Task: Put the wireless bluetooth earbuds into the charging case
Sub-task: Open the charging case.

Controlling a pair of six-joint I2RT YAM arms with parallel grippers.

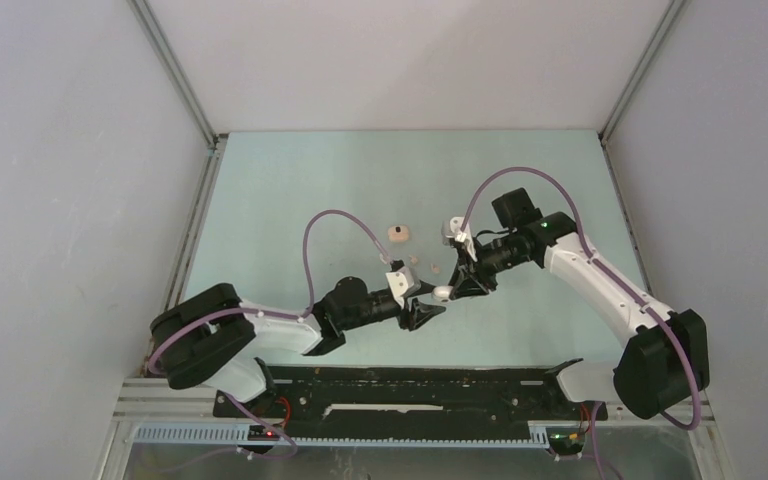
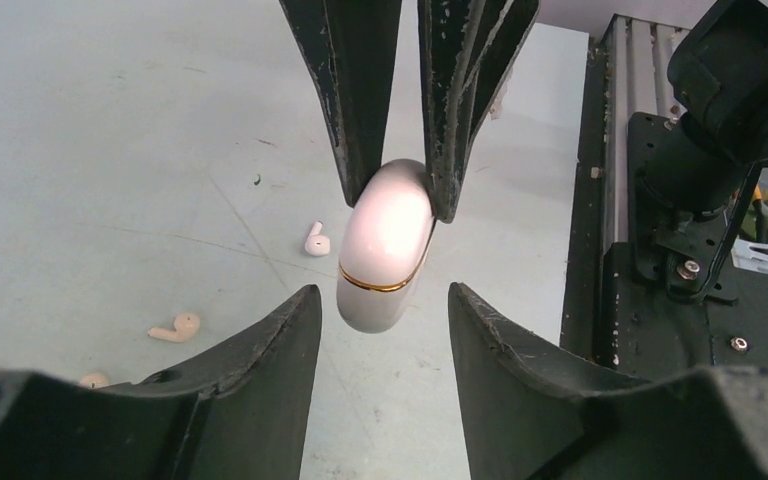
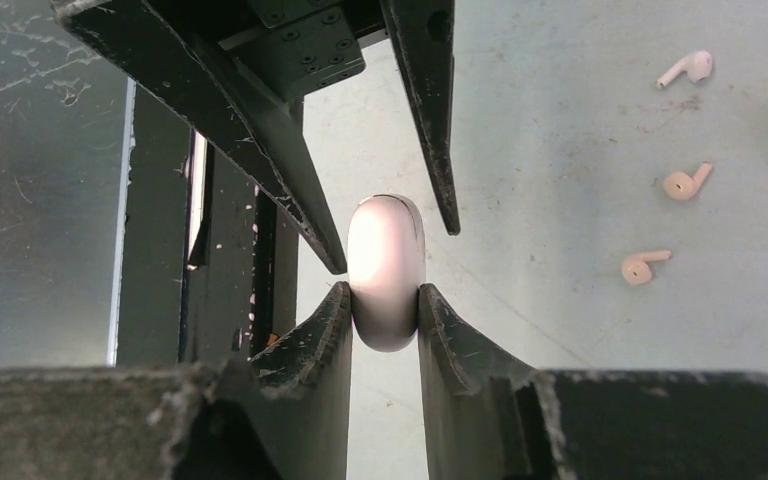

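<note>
While the R gripper (image 3: pixel 383 290) clamps a closed white case (image 2: pixel 385 230) by its two flat sides, the L gripper (image 2: pixel 382 292) faces it from the opposite end w/ jaws parted. One L finger sits on each side of the case's free end, w/ a visible gap on both sides. The case is a rounded oval w/ a thin gold band around its seam, and the lid is shut. From above, the two arms meet nose to nose near the middle of the pale green table (image 1: pixel 290 200), w/ the case between their fingertips.

Three earbuds lie loose on the table, none in a case. They are a white bud (image 2: pixel 316 240) and, apart from it, a tan bud (image 3: pixel 687 182) w/ a second tan bud (image 3: pixel 643 267) just beside it. All three lie on the far side of the grippers. A tan case (image 1: pixel 398 234) rests a bit beyond them, farther from the arm bases, lid state unclear.
</note>
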